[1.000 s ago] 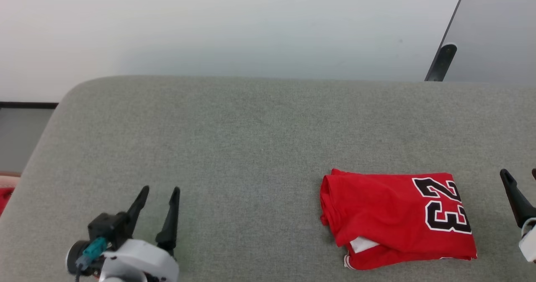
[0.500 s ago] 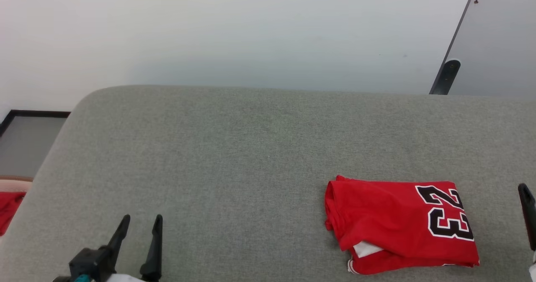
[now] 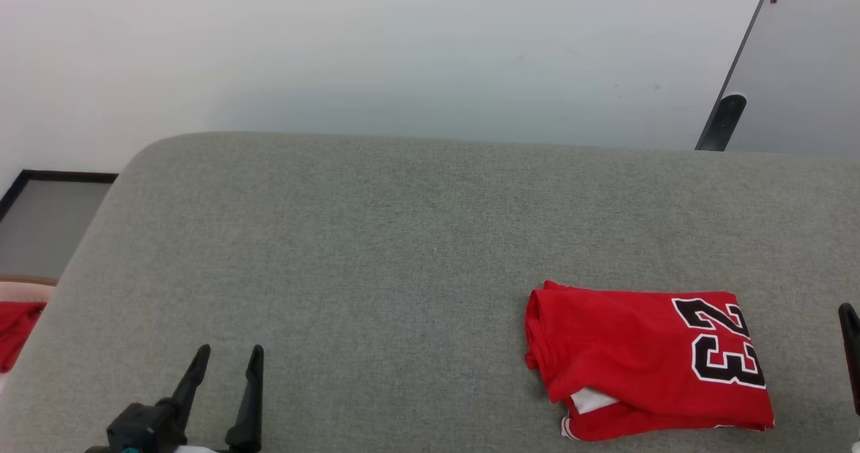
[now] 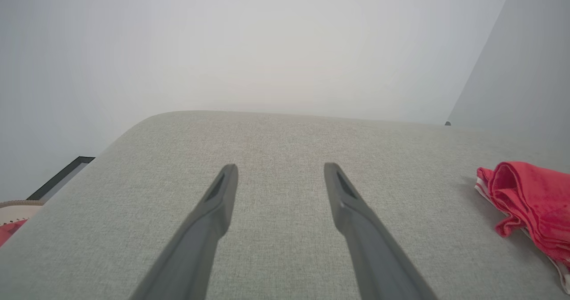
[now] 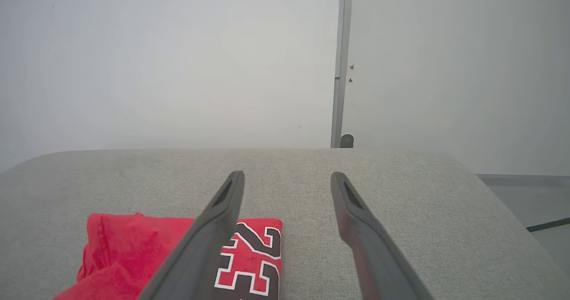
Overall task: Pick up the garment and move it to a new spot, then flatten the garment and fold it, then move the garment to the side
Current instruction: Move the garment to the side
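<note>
A folded red jersey with black 23 (image 3: pixel 631 355) lies on the grey fabric surface (image 3: pixel 403 251). The left end effector (image 3: pixel 229 352) and right end effector (image 5: pixel 287 177) are released, holding nothing.

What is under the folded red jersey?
The folded red jersey lies on the grey fabric cushion. A white part peeks out below; deeper layers are covered.

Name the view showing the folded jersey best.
Head view: the whole folded garment lies uncovered, 23 readable. Left wrist view catches a bunched edge; in the right wrist view, the right gripper's finger crosses it.
</note>
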